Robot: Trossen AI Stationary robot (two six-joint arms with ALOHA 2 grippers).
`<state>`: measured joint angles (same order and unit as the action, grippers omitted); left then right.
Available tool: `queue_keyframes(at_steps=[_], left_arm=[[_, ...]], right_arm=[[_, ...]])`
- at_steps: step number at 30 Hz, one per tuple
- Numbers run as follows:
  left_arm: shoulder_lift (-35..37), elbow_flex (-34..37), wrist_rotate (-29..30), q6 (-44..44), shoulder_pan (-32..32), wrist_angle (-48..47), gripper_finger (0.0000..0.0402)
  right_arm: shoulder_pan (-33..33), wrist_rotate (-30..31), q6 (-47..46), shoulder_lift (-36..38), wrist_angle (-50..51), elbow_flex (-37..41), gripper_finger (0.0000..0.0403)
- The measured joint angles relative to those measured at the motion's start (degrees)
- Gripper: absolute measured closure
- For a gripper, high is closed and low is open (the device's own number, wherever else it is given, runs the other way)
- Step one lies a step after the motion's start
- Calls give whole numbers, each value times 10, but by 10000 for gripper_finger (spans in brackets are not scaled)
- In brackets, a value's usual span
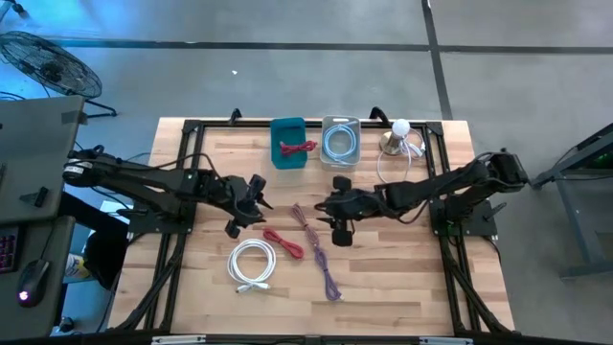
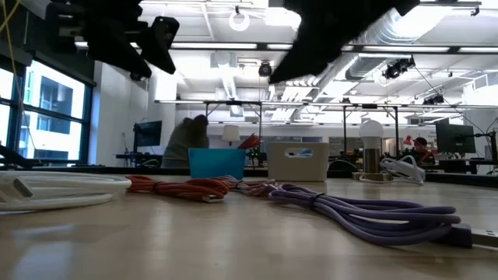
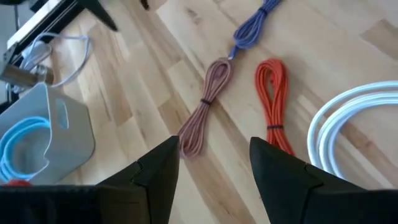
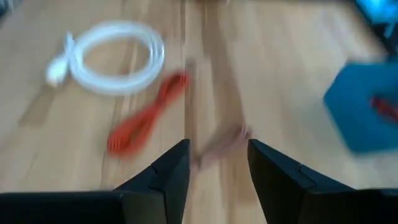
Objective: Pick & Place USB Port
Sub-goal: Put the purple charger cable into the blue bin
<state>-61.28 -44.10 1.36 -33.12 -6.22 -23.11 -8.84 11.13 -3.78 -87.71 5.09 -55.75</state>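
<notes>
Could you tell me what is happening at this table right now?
Two robot arms hover over a wooden table strewn with bundled cables. Both the left gripper and the right gripper are open and empty, near a brown cable, an orange cable, a purple cable and a white cable. A blue bin and a grey bin at the far edge already hold cables.

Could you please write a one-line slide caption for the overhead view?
Both open end effectors, left and right, hover over bundled cables on the wooden table.
</notes>
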Motion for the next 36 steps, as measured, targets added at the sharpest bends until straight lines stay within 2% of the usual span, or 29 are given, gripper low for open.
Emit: queue_keyframes(at_steps=[7, 17, 23, 27, 36], left_arm=[[0, 0, 8, 4, 2, -5, 212], [0, 0, 12, 2, 2, -4, 212], [0, 0, 12, 2, 2, -1, 212], [0, 0, 11, 2, 2, -1, 212], [0, 0, 12, 4, 2, 6, 212]], right_arm=[[-48, -14, -96, -1, 102, 0, 250], [-111, -29, -182, -20, 87, 0, 249], [-117, -70, -219, -73, 35, 0, 249], [-122, -72, -233, -86, -2, 0, 249], [-138, -70, -288, -121, -6, 0, 249]])
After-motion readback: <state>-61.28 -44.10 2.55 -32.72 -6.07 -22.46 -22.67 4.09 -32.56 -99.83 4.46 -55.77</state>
